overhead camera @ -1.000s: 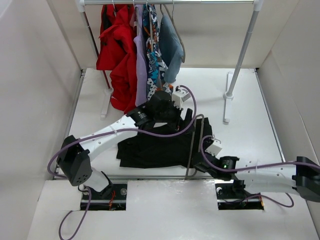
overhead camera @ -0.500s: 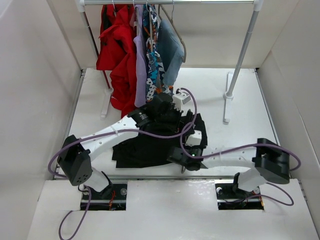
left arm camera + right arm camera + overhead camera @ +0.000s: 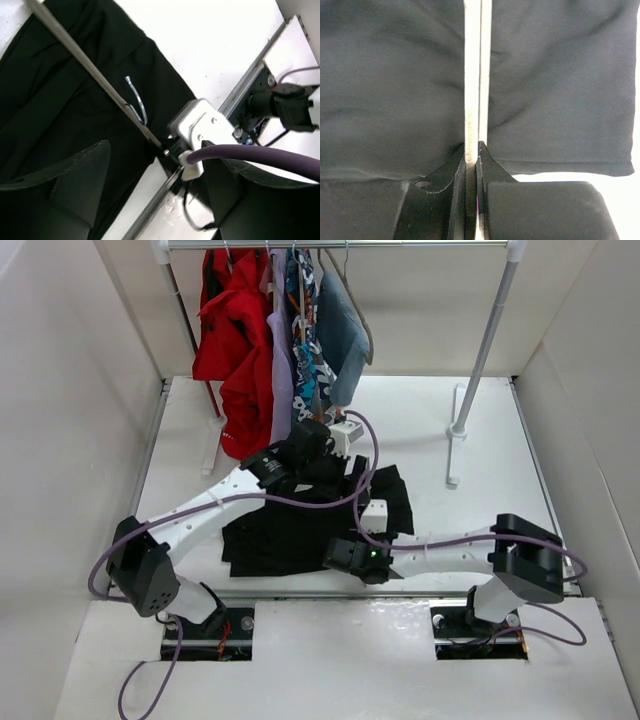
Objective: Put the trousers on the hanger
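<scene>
The trousers (image 3: 285,532) lie bunched by the middle of the tabletop's (image 3: 500,460) near edge. The right gripper (image 3: 472,150) clamps the hanger (image 3: 471,75), steadying its bar, apparently atop the cloth. The left gripper (image 3: 157,160) hovers agape and empty, poised to draw fabric over.

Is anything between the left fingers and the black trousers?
Yes: the hanger crosses over the trousers just ahead of the open left fingers, pinched by the right gripper. Nothing else visible.

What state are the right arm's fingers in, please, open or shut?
Shut: both right fingers pinch the thin bar of the hanger.
</scene>
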You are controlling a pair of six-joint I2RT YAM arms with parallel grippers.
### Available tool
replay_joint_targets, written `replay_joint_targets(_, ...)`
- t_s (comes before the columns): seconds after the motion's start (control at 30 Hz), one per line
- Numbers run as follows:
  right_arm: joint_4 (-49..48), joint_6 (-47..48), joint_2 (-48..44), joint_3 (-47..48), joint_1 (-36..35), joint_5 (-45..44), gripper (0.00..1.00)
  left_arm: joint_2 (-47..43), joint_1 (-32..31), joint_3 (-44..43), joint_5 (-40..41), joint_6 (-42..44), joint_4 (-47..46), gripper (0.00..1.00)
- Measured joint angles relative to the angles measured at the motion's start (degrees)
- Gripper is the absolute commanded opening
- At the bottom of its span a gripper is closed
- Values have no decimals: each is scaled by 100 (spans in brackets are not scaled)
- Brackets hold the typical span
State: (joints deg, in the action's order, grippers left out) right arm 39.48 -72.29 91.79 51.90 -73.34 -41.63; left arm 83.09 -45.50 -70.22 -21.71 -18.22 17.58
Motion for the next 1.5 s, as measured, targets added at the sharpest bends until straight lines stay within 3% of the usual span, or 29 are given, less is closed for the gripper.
replay_joint_targets(0.17,-599,531,-566,-601,-74,9,0,-654,101,514,-306,483,26,77)
replay_joint_targets(0.37,-918,837,-772,-852,-105,81,0,-1930,157,1526,-538,505,-505,77)
replay_joint_targets(0.5,-1021,938,-748,-855,-103,118,0,-1637,146,1351,-494,306,-903,77)
replay_joint_targets(0.7,-1331,957,-702,-920,-90,175,0,-708,240,859,-767,319,-776,62)
replay_joint_targets(0.8,-1692,1034,-721,-1038,-125,181,0,-920,361,1080,-1051,820,-708,62)
replay_joint_targets(0.83,-1781,1069,-743,-1082,-138,181,0,-1106,404,1252,-1134,1040,-710,66)
replay_joint_targets(1.0,-2002,1237,-896,-1248,-138,212,0,-2614,505,2232,-2009,2164,-743,71)
replay_joint_targets(1.13,-2109,1368,-1012,-1362,-138,278,0,-3147,474,2415,-2640,2817,-892,74)
replay_joint_targets(1.3,-2378,1537,-1158,-1537,-138,376,0,-2787,684,2767,-2166,2557,-1593,74)
replay_joint_targets(1.5,-2492,1668,-1189,-1574,-136,501,0,-949,944,2179,-1381,1530,-2275,75)
